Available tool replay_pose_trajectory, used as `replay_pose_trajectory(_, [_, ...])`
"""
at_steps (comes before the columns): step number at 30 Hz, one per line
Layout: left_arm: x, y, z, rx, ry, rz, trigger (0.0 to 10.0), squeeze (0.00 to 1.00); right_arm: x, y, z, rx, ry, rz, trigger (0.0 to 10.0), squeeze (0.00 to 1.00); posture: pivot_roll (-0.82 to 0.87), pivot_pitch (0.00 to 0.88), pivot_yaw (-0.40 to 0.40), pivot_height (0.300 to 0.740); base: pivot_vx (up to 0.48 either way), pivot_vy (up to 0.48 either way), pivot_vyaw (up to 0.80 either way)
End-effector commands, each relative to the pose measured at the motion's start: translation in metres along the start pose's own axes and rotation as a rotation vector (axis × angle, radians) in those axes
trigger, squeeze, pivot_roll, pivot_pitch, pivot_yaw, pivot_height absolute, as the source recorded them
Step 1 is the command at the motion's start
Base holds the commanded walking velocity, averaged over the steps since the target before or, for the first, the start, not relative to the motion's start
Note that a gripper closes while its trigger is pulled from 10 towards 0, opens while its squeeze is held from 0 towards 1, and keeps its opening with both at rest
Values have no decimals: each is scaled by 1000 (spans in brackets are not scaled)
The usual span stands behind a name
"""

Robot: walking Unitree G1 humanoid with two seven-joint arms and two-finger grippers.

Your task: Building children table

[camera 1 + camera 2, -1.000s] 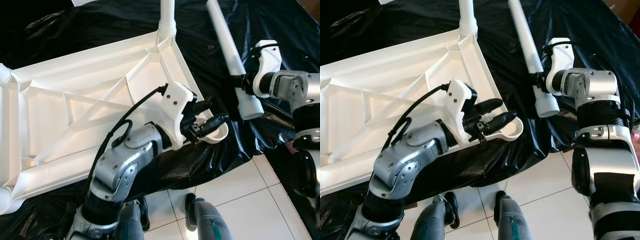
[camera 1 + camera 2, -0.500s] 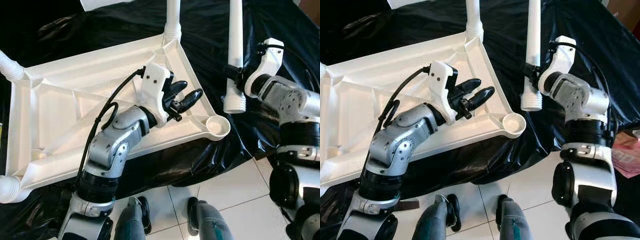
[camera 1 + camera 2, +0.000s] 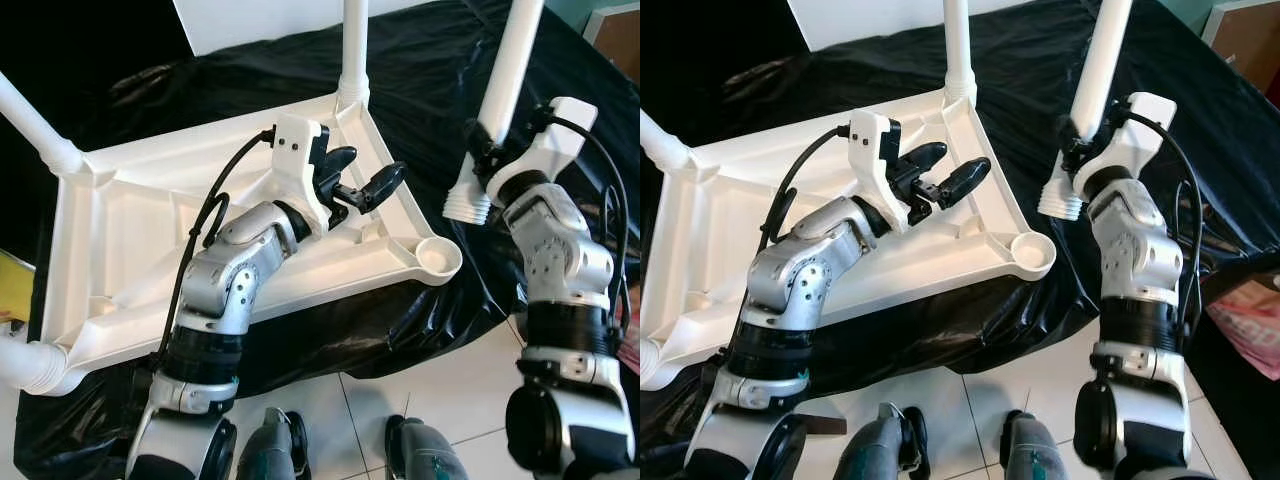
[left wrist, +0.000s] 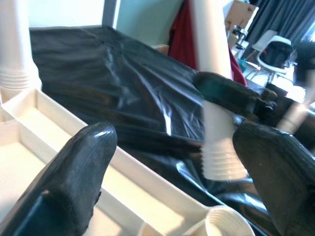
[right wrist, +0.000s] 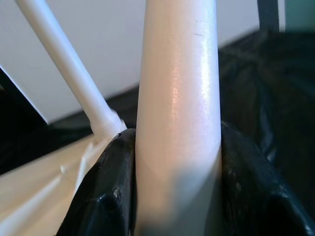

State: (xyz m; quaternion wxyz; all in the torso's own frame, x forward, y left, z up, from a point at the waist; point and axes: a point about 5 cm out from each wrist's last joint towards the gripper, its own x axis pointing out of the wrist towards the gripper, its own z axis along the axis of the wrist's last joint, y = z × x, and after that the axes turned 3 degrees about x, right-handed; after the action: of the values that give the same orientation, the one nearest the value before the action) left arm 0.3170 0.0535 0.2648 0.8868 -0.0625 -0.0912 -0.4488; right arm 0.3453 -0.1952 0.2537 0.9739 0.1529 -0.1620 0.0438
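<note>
Upright, table leg (image 3: 503,75) clamped in right hand (image 3: 478,152)

The loose white leg (image 3: 505,75) runs out past the top edge, so its far end is unseen. The right end effector (image 3: 478,150) is partly hidden behind that leg. The upturned tabletop's (image 3: 130,230) near left corner is cut off, and black sheeting (image 3: 440,60) covers the surface beneath.
</note>
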Motion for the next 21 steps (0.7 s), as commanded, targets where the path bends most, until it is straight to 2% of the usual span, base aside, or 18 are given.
replay_pose_trajectory(1, [0,3,2,1,-13,15,10000,0,-4,7,6,-23,-56,56,10000,0,-112,114,71,740,0,0,0])
replay_pose_trajectory(5, [2,3,6,38,-38,3,10000,0,-8,13,6,-89,-68,125,10000,0,-107,120,61,740,0,0,0])
replay_pose_trajectory(9, [3,3,7,53,-47,-6,10000,0,-10,14,5,-109,-71,147,10000,0,-106,121,59,740,0,0,0])
replay_pose_trajectory(11, [7,-5,10,63,-59,-90,10000,0,-16,26,-1,-163,-49,311,10000,0,-100,121,46,740,0,0,0])
replay_pose_trajectory(12, [7,-5,10,63,-59,-90,10000,0,-16,26,-1,-163,-49,311,10000,0,-100,121,46,740,0,0,0])
replay_pose_trajectory(15, [12,-18,15,35,-75,-219,10000,0,-22,35,-8,-207,-5,454,10000,0,-100,116,43,740,0,0,0])
replay_pose_trajectory(21, [16,-27,22,-31,-96,-326,10000,0,-23,39,-11,-220,16,545,10000,0,-95,106,46,740,0,0,0])
